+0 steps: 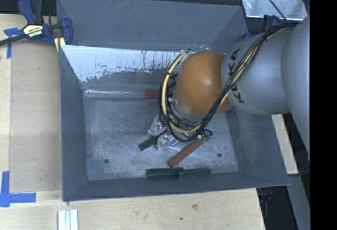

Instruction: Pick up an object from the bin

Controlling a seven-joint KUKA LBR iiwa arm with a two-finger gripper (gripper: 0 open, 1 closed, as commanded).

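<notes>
low over the middle of the grey metal bin (73, 118) hangs the gripper (165, 137), beneath the arm's orange wrist cover (197, 84) and its looped cables. how far it is open i cannot tell, nor whether it has hold of anything. its tip is right at a small silvery crumpled piece (157, 129) on the bin floor. a short dark green piece (146, 145) lies just left of that and a little nearer. a flat reddish-brown stick (184, 154) lies tilted just to the near right of the gripper. two short dark green bars lie end to end along the foot of the near wall. a small reddish piece (151, 95) sits by the far wall, left of the wrist cover, well apart from the others.
</notes>
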